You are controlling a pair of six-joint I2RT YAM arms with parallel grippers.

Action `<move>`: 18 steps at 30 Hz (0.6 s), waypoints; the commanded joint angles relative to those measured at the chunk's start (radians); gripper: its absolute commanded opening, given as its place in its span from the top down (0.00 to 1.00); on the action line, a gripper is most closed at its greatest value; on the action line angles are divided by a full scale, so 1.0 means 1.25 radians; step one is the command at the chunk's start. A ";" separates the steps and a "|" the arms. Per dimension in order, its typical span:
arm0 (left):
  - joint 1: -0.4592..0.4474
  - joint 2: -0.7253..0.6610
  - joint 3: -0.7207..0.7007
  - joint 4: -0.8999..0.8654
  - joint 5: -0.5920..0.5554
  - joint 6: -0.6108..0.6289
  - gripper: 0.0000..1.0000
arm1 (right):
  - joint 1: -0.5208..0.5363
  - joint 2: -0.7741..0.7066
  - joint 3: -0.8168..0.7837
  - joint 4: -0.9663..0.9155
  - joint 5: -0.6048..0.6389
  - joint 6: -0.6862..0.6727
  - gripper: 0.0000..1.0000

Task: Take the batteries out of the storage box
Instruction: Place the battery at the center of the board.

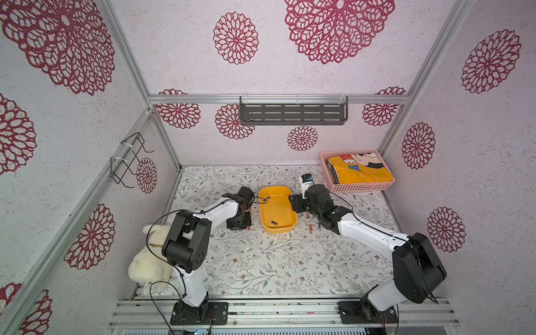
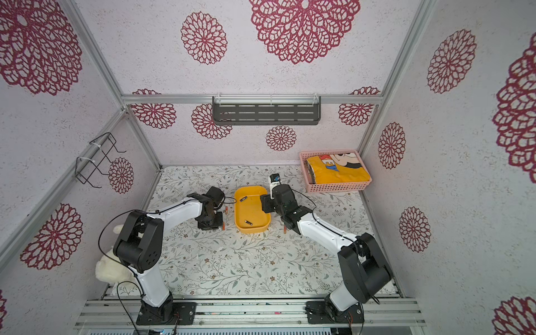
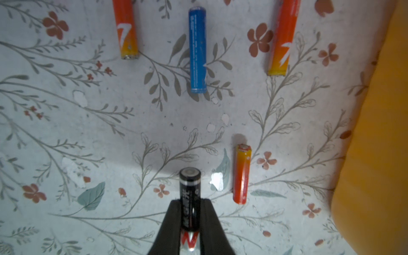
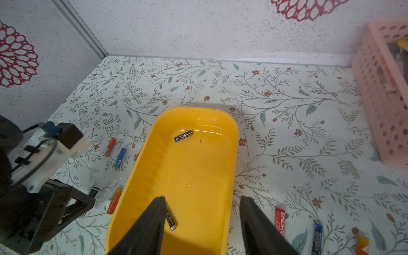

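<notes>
Right claw (image 1: 291, 200) open, empty, at right rim of the shallow yellow plastic storage box (image 1: 278, 208). I see a slim black battery (image 1: 273, 222) inside, lower-left of it in a top view, slanted. Left claw (image 3: 190, 202) grips a second black battery (image 3: 189, 183).

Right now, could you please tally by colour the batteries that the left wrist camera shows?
Orange batteries: 3
Blue battery: 1
Black battery, held in the left claw: 1
Total: 5
</notes>
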 commanded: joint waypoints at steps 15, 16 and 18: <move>0.003 0.037 0.014 0.012 -0.055 0.020 0.64 | 0.019 0.212 0.254 -0.198 -0.067 0.170 0.44; 0.003 0.028 0.017 0.005 -0.059 0.020 0.64 | 0.020 0.236 0.285 -0.213 -0.070 0.183 0.44; 0.003 -0.002 0.023 -0.011 -0.063 0.017 0.63 | 0.024 0.287 0.350 -0.250 -0.075 0.202 0.45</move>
